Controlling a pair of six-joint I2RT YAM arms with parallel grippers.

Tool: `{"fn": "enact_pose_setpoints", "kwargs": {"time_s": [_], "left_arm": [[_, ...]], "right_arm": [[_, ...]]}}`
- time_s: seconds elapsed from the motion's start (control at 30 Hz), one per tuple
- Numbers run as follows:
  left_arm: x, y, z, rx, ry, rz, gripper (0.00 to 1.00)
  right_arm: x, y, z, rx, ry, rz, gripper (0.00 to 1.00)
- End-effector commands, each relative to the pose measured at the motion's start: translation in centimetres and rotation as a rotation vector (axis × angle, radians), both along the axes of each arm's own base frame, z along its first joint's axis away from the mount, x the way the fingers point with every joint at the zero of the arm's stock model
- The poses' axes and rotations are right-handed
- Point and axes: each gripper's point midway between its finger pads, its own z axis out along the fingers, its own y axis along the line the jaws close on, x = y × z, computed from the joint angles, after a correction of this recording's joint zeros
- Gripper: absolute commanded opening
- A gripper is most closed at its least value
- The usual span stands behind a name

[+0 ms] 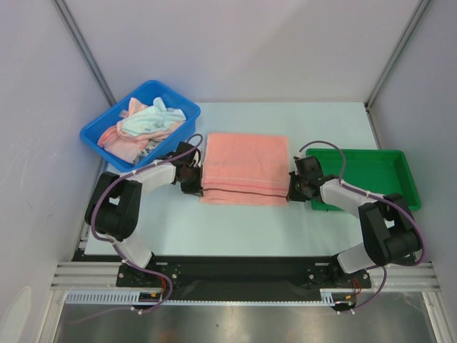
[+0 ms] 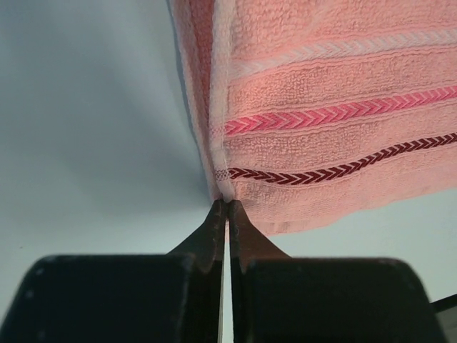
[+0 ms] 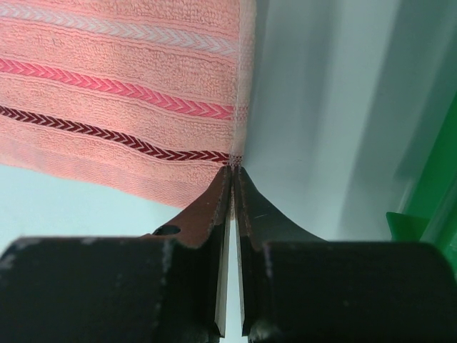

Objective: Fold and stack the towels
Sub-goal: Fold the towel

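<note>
A salmon-pink towel (image 1: 244,168) with chevron stripes lies flat in the middle of the table, folded into a rectangle. My left gripper (image 1: 194,180) is at its near left corner. In the left wrist view that gripper (image 2: 227,204) is shut, its tips pinching the white hem of the pink towel (image 2: 335,107). My right gripper (image 1: 292,186) is at the near right corner. The right wrist view shows this gripper (image 3: 234,171) shut, with a sliver of the pink towel (image 3: 121,93) between its jaws. More towels (image 1: 143,125), pink and pale mint, lie crumpled in the blue bin.
The blue bin (image 1: 180,104) stands at the back left, just behind my left arm. A green tray (image 1: 371,171) sits at the right, close to my right wrist, and its edge (image 3: 428,214) shows in the right wrist view. White walls enclose the table.
</note>
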Motion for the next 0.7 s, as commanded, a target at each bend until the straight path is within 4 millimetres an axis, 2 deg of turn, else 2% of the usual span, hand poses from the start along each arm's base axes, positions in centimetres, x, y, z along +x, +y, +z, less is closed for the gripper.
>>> {"fn": "enact_pose_setpoints", "kwargs": {"time_s": [0.0, 0.3, 0.47, 0.53, 0.57, 0.6, 0.67], "left_arm": [[1.0, -0.1, 0.8, -0.002, -0.012, 0.010, 0.00], [1.3, 0.5, 4.7, 0.031, -0.050, 0.037, 0.00], [0.1, 0.7, 5.2, 0.033, -0.026, 0.052, 0.00], [-0.2, 0.2, 5.8, -0.012, -0.043, 0.062, 0.01], [-1.1, 0.4, 4.8, -0.013, -0.022, 0.068, 0.00], [-1.0, 0.2, 4.6, -0.028, -0.032, 0.079, 0.00], [-2.0, 0.2, 2.9, -0.034, 0.007, 0.078, 0.00]], "right_arm": [[0.4, 0.2, 0.4, -0.005, -0.026, 0.007, 0.08], [1.1, 0.2, 1.3, -0.008, -0.045, 0.004, 0.07], [1.4, 0.3, 1.7, -0.011, -0.049, 0.009, 0.05], [1.5, 0.1, 2.1, -0.024, -0.046, 0.004, 0.04], [1.5, 0.0, 2.1, -0.028, -0.044, 0.003, 0.04], [1.3, -0.2, 2.0, -0.035, -0.040, 0.000, 0.03], [0.9, -0.4, 1.6, -0.042, -0.031, -0.002, 0.03]]}}
